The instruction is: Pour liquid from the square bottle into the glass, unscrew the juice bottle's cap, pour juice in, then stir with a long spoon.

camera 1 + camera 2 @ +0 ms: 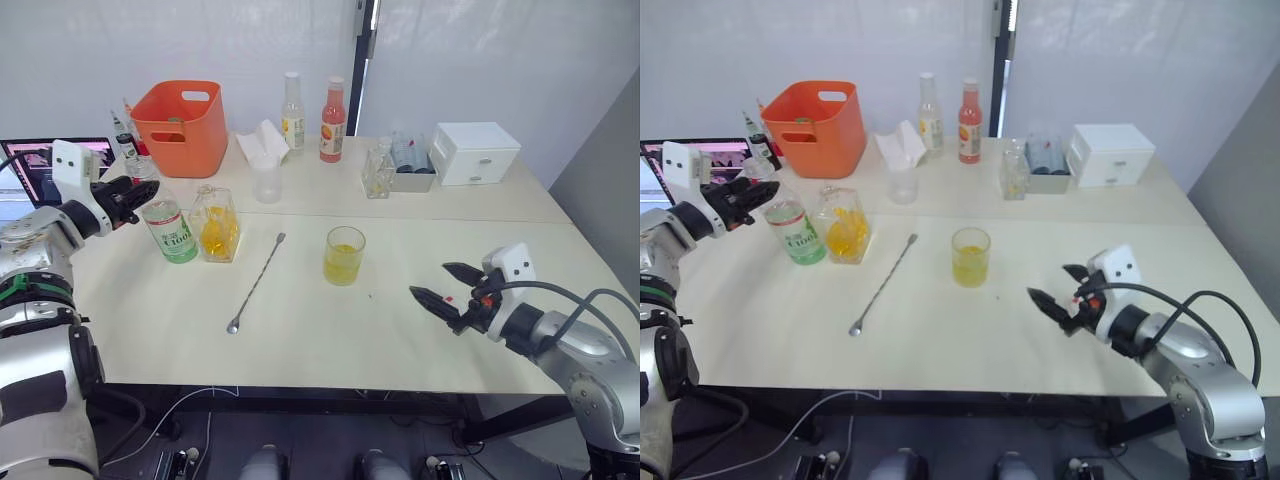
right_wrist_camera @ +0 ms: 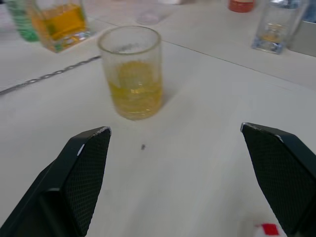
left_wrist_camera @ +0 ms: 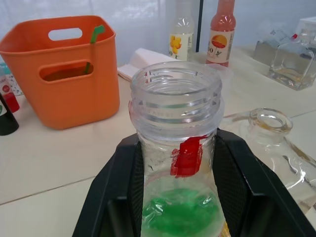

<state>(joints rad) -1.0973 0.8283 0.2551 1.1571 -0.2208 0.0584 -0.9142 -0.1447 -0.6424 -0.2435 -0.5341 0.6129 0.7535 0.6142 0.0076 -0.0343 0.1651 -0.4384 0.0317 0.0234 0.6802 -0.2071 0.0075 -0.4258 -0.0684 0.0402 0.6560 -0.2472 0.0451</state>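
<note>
Juice step, by my read: left gripper [image 3: 177,197] is clamped round the neck of the juice bottle [image 1: 170,228], cap already off, bottle upright near the table's left edge just beside the square bottle [image 1: 215,224]. Next move calls for letting go of it where it stands; the glass [image 1: 344,255] is mid-table and part full of yellow liquid. Right gripper [image 1: 443,284] is wide open and empty near the right edge; long spoon [image 1: 256,283] lies flat between bottles and glass.

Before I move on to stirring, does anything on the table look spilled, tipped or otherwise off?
No spill or tipped item stands out. The juice bottle stands upright and uncapped in the left gripper, beside the square bottle. The glass holds yellow liquid. The long spoon lies flat, untouched. The right gripper hangs open near the glass.
</note>
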